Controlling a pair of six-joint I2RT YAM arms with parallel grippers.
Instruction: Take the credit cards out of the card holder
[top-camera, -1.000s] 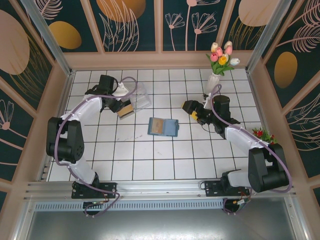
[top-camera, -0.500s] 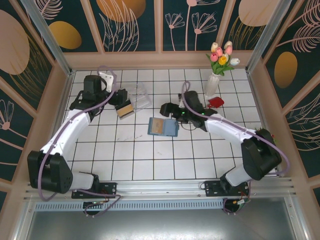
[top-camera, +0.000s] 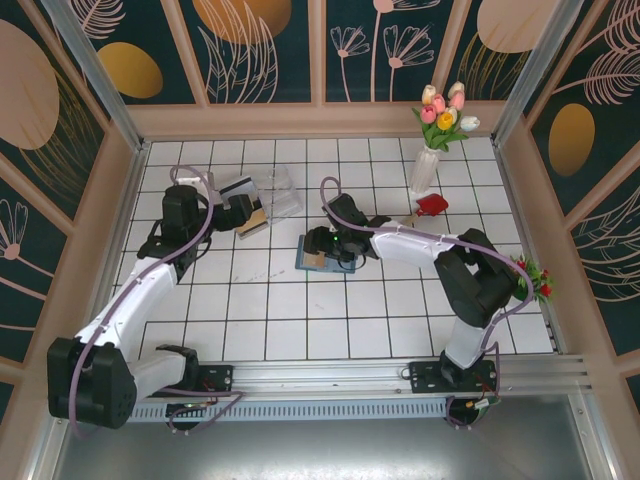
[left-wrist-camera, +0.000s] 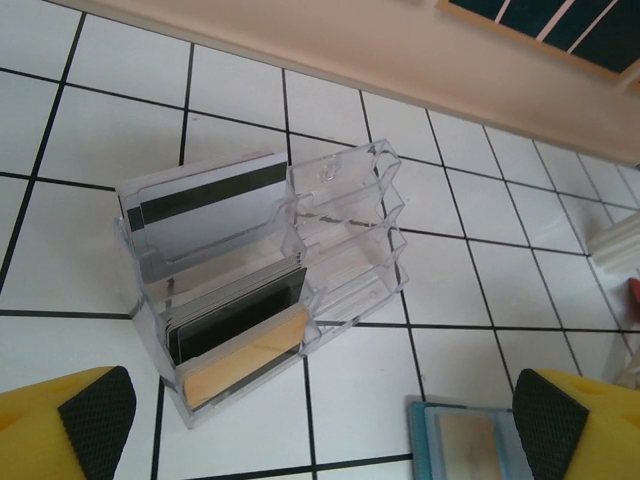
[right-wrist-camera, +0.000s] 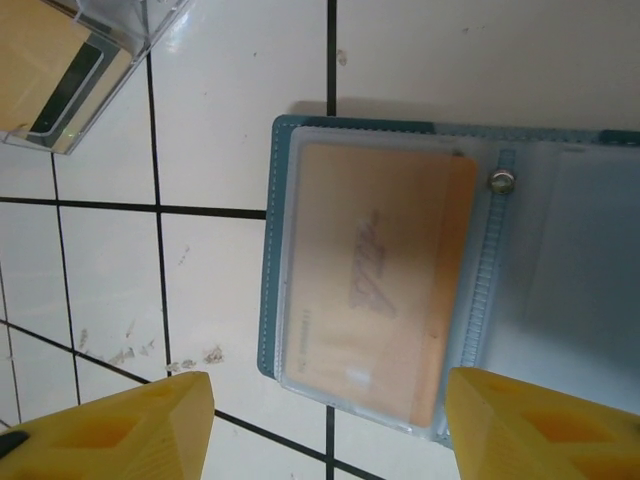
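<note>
Overhead, a teal card holder (top-camera: 326, 256) lies open and flat near the middle of a white tiled counter (top-camera: 300, 320). The right gripper (top-camera: 331, 246) hangs just over it, its yellow fingers (right-wrist-camera: 130, 430) spread apart and clenching nothing. From the right wrist, the holder's near edge lies between them. One tan credit card (right-wrist-camera: 375, 290) sits in a pocket of the holder under a clear sleeve, beside a small metal snap (right-wrist-camera: 502, 181) on the spine.

To the left and a little farther back stands a clear plastic box (top-camera: 268, 196) with stepped tiers, the holder's nearest neighbour but apart from it. From the left wrist, its back tier holds a white-grey card with a dark stripe (left-wrist-camera: 200, 212). A lower tier holds dark cards (left-wrist-camera: 235, 318), and the front tier a second tan card (left-wrist-camera: 245, 355). The left gripper (top-camera: 246, 214) hovers close beside the box, released, with its black-padded fingers (left-wrist-camera: 95, 412) wide apart and nothing between them.

At the back right stands a white vase of tulips (top-camera: 438, 140) with a small red object (top-camera: 432, 204) near its foot. A small red-flowered plant (top-camera: 530, 272) sits at the right edge — close to the right arm's elbow.

Tan wooden rails wall the counter on three sides. Behind them rise dark teal panels painted with gold ovals and pale leaf outlines. A metal rail along the near edge carries both arm bases.
</note>
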